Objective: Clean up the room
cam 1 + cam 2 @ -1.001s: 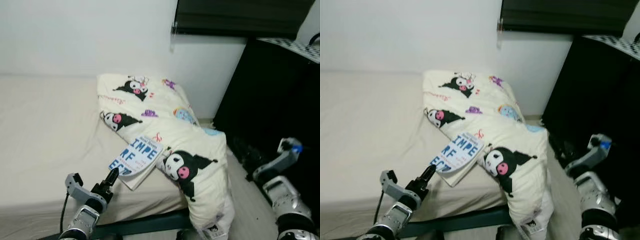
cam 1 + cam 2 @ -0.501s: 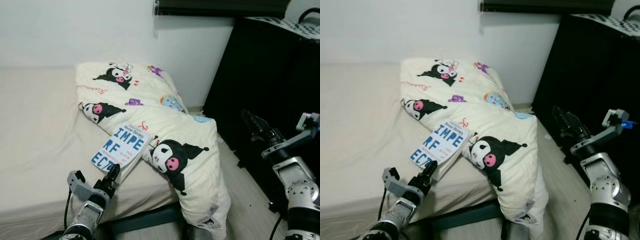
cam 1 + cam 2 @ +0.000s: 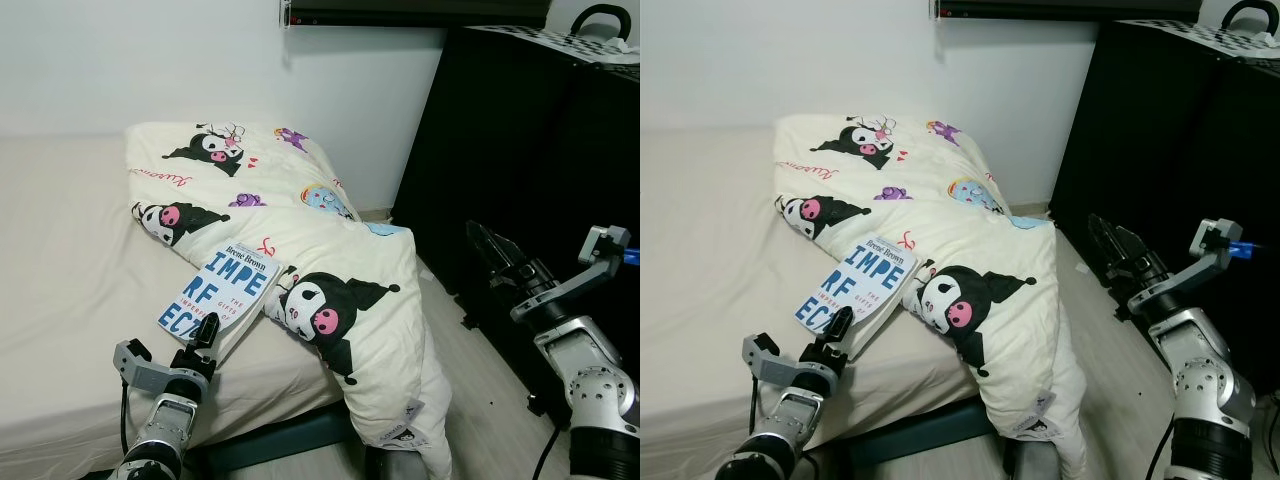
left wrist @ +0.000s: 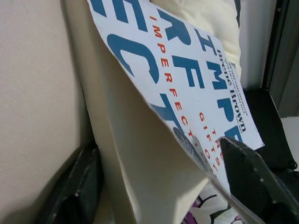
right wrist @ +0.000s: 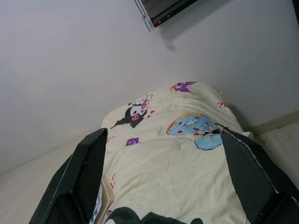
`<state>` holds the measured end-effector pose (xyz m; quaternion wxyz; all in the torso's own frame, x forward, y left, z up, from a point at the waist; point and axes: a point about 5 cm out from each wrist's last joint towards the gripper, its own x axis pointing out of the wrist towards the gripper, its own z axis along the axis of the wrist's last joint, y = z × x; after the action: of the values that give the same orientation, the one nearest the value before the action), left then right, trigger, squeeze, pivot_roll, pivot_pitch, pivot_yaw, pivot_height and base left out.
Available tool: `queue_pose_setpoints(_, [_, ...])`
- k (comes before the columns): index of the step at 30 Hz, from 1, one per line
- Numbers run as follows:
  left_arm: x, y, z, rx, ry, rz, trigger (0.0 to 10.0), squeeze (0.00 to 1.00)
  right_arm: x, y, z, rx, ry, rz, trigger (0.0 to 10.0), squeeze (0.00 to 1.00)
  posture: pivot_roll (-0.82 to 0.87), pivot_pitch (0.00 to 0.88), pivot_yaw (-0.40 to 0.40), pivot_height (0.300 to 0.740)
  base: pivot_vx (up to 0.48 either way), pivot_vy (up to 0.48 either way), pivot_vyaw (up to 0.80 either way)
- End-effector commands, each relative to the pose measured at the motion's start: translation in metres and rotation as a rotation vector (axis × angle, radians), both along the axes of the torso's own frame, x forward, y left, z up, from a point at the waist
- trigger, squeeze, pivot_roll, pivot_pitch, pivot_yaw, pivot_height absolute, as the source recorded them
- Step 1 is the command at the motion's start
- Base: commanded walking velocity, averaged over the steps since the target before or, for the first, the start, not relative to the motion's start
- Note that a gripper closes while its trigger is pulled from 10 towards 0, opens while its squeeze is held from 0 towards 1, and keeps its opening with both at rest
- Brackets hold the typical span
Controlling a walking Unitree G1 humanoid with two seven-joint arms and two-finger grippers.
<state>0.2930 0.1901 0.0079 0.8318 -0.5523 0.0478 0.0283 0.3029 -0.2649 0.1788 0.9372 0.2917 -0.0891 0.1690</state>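
A white book [image 3: 217,291] with big blue letters lies on the bed, leaning on a cream blanket [image 3: 340,250] printed with cartoon characters. The blanket spills over the bed's foot edge toward the floor. My left gripper [image 3: 205,335] is at the book's near lower edge. In the left wrist view the book [image 4: 187,74] sits between its spread fingers [image 4: 74,191], so the gripper is open around that edge. My right gripper [image 3: 497,257] hovers open in the air to the right of the blanket, in front of the black cabinet, pointing toward the blanket [image 5: 187,154].
The beige mattress [image 3: 60,240] stretches to the left against a white wall. A tall black cabinet [image 3: 520,140] stands on the right, with a narrow strip of pale floor [image 3: 470,380] between it and the bed. The dark bed frame [image 3: 270,440] runs below.
The view has swung, shifting the whole scene left. My right arm has turned a little, and its open gripper still stands beside the blanket. The left gripper has come down to the book's lower edge.
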Motion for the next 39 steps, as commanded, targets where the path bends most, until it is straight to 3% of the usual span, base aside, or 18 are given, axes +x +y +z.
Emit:
queue_pose_setpoints(1, [-0.002,-0.006,-0.003,-0.026,0.014,-0.011,0.0,0.0,-0.001,-0.001,0.001,0.008,0.006,-0.01,10.0,0.0,-0.14,0.0,-0.108,0.477,0.0,0.0,0.0])
queue_pose_setpoints(7, [0.0,-0.008,-0.001,-0.039,-0.009,-0.009,0.0,0.0,0.001,-0.011,0.002,0.005,0.025,-0.078,10.0,0.0,-0.14,0.0,-0.106,0.477,0.0,0.0,0.0])
queue_pose_setpoints(10, [0.006,-0.001,0.008,-0.044,-0.063,0.01,0.0,0.0,0.0,-0.024,-0.005,0.014,0.062,-0.139,10.0,0.0,-0.13,0.0,-0.106,0.477,0.0,0.0,0.0])
queue_pose_setpoints(14, [0.021,0.024,0.039,-0.042,-0.248,0.061,0.0,0.0,-0.018,-0.05,-0.049,0.112,0.189,-0.23,10.0,0.0,-0.1,0.001,-0.115,0.477,0.0,0.0,0.0])
queue_pose_setpoints(16, [0.021,0.024,0.039,-0.042,-0.248,0.061,0.0,0.0,-0.018,-0.05,-0.049,0.112,0.189,-0.23,10.0,0.0,-0.1,0.001,-0.115,0.477,0.0,0.0,0.0])
queue_pose_setpoints(17, [0.026,0.041,0.059,-0.038,-0.373,0.079,0.0,0.0,-0.031,-0.057,-0.071,0.203,0.229,-0.265,10.0,0.0,-0.09,0.007,-0.114,0.477,0.0,0.0,0.0])
queue_pose_setpoints(18, [0.027,0.048,0.07,-0.033,-0.443,0.074,0.0,0.0,-0.035,-0.06,-0.076,0.247,0.23,-0.277,10.0,0.0,-0.08,0.007,-0.111,0.477,0.0,0.0,0.0])
queue_pose_setpoints(19, [0.027,0.048,0.07,-0.033,-0.443,0.074,0.0,0.0,-0.035,-0.06,-0.076,0.247,0.23,-0.277,10.0,0.0,-0.08,0.007,-0.111,0.477,0.0,0.0,0.0])
queue_pose_setpoints(22, [0.025,0.06,0.097,-0.034,-0.624,0.0,0.0,0.0,-0.039,-0.062,-0.081,0.321,0.203,-0.28,10.0,0.0,-0.06,0.008,-0.095,0.477,0.0,0.0,0.0])
queue_pose_setpoints(24, [0.023,0.06,0.105,-0.033,-0.692,-0.065,0.0,0.0,-0.038,-0.061,-0.08,0.337,0.179,-0.265,10.0,0.0,-0.05,0.005,-0.086,0.477,0.0,0.0,0.0])
queue_pose_setpoints(26, [0.023,0.06,0.105,-0.033,-0.692,-0.065,0.0,0.0,-0.038,-0.061,-0.08,0.337,0.179,-0.265,10.0,0.0,-0.05,0.005,-0.086,0.477,0.0,0.0,0.0])
queue_pose_setpoints(27, [0.015,0.058,0.117,-0.022,-0.778,-0.176,0.0,0.0,-0.036,-0.056,-0.08,0.331,0.179,-0.237,10.0,0.0,-0.04,0.004,-0.072,0.477,0.0,0.0,0.0])
queue_pose_setpoints(28, [0.012,0.058,0.121,-0.02,-0.804,-0.212,0.0,0.0,-0.034,-0.055,-0.082,0.327,0.181,-0.225,10.0,0.0,-0.04,0.004,-0.072,0.477,0.0,0.0,0.0])
queue_pose_setpoints(32, [0.008,0.062,0.127,-0.009,-0.826,-0.231,0.0,0.0,-0.031,-0.047,-0.085,0.316,0.195,-0.187,10.0,0.0,-0.03,0.007,-0.057,0.477,0.0,0.0,0.0])
queue_pose_setpoints(35, [0.007,0.074,0.141,0.037,-0.826,-0.17,0.0,0.0,-0.025,-0.009,-0.099,0.24,0.267,0.012,10.0,0.0,-0.02,0.01,-0.052,0.477,0.0,0.0,0.0])
queue_pose_setpoints(36, [0.01,0.08,0.156,0.065,-0.832,-0.111,0.0,0.0,-0.021,0.011,-0.103,0.221,0.278,0.08,10.0,0.0,-0.01,0.013,-0.053,0.477,0.0,0.0,0.0])
queue_pose_setpoints(39, [0.016,0.085,0.175,0.11,-0.83,-0.038,0.0,0.0,-0.01,0.026,-0.101,0.244,0.269,0.105,10.0,0.0,0.0,0.013,-0.054,0.477,0.0,0.0,0.0])
